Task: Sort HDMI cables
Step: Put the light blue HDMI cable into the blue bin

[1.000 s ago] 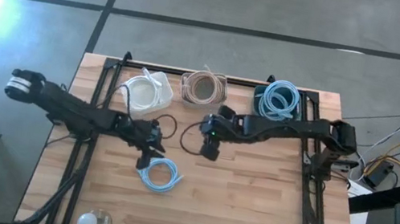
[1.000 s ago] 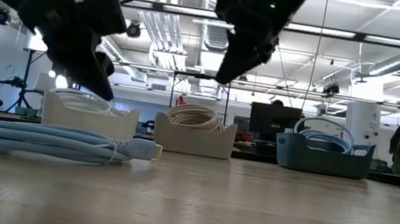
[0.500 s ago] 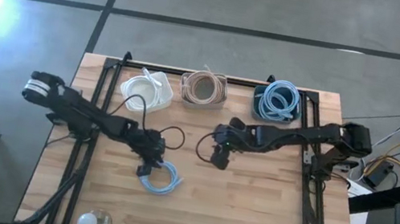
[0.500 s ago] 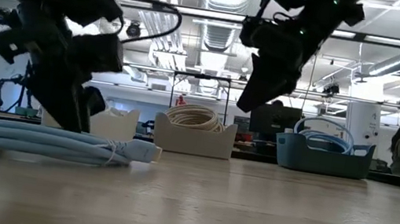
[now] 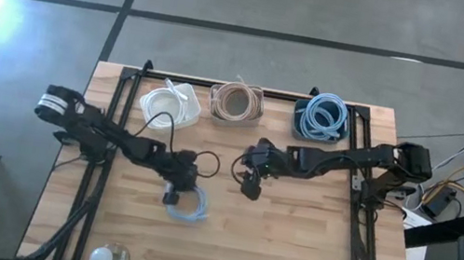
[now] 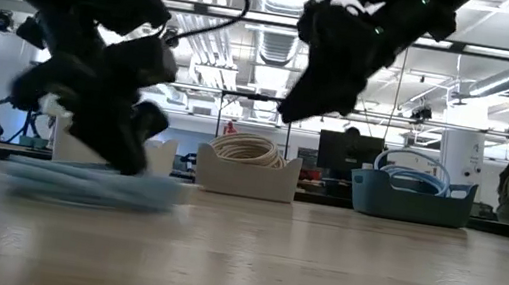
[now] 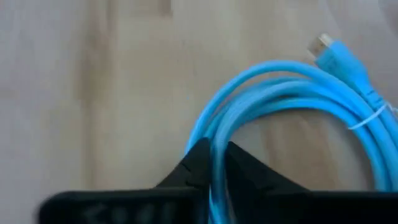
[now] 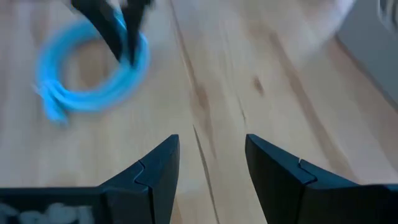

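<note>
The left hand (image 6: 119,137) and blue cable (image 6: 87,183) are motion-blurred.

Left dark arm stretched from the left side toward the middle, wrist bent down, left hand (image 5: 172,195) low at the wooden counter (image 5: 288,243), its two dark fingers (image 7: 198,163) pinched close together around a strand of the light blue coiled cable (image 5: 188,205). Right dark arm reaching in from the right, right hand (image 5: 248,186) held above the counter, fingers (image 8: 158,169) spread apart, empty.
</note>
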